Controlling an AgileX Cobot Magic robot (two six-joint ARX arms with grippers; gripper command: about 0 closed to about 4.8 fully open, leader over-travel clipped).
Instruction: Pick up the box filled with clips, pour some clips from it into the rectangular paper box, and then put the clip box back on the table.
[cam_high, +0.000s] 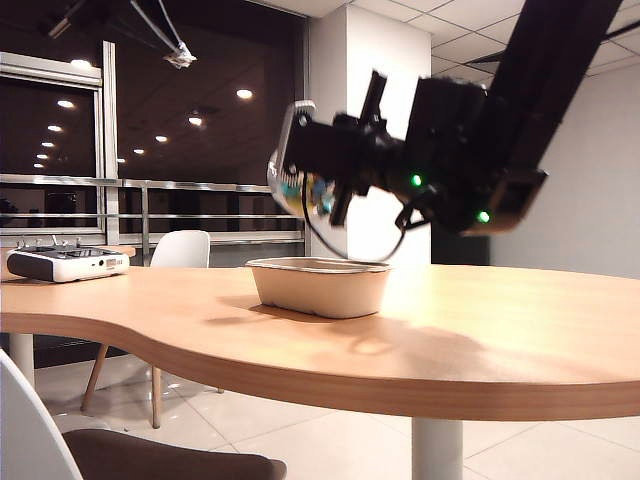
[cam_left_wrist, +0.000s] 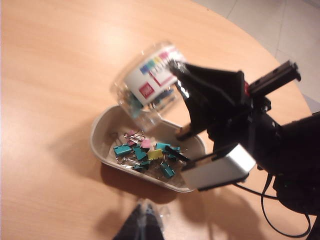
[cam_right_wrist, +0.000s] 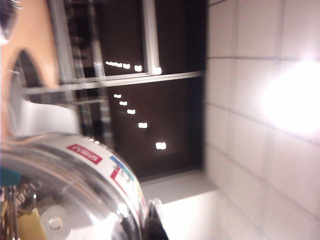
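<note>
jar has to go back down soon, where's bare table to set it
Bare table lies right of the paper box, and between it and the controller at the far left. It is crowded over the paper box: the right tool holds the tilted jar there, with clips inside the box. The left tool, shut, hangs high to its left.

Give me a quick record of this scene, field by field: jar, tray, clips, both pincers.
jar: clear plastic jar tipped over the tray, held in the air
tray: beige paper box on the table
clips: a pile in the tray, some in the jar
right pincer: shut on the jar
left pincer: shut, empty, near the tray
</note>
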